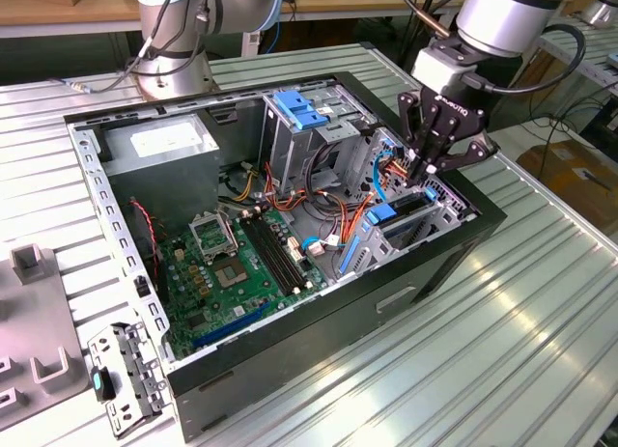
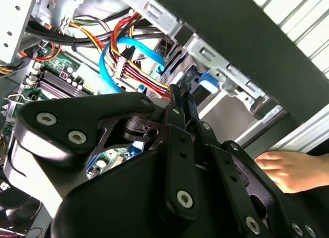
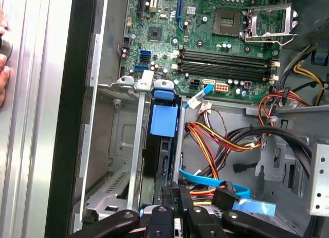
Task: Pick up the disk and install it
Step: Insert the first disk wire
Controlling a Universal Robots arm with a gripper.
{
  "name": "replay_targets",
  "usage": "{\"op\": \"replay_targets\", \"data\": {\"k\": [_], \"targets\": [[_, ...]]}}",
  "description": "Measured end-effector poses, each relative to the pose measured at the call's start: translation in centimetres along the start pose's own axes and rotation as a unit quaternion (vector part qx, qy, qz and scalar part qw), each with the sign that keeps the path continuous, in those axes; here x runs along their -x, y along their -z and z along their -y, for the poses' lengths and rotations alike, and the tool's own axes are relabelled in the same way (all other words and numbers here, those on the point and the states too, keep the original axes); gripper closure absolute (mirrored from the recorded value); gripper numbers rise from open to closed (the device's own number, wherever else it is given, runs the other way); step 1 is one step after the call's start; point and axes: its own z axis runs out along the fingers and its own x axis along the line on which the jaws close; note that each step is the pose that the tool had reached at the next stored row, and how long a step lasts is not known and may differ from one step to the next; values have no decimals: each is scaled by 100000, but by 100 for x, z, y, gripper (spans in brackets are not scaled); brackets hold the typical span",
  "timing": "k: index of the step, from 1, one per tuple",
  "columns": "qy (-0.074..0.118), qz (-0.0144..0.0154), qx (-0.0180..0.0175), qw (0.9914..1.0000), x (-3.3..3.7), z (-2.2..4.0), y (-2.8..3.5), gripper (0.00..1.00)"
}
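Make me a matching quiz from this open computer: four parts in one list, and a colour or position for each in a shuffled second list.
1. disk
2. motherboard
3. power-supply box
4. latch

A. green, lying flat
B. blue, atop the metal cage
C. on edge beneath the robot hand
D. grey with a white label

Pairs: 1-C, 2-A, 3-D, 4-B.

The exterior view looks down at a slant from a little way off, taking in the whole open computer case (image 1: 290,264) on the worktop (image 1: 541,312). Both wrist views sit close behind the gripper (image 2: 180,102) — facing into the case, sharing its motherboard (image 3: 226,37) and drive bay (image 3: 162,125).
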Motion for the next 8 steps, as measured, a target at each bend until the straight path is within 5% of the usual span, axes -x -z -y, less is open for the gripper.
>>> {"op": "replay_targets", "data": {"k": [8], "targets": [[-1935,43,73,99981,-53,-5,-67,84]]}}
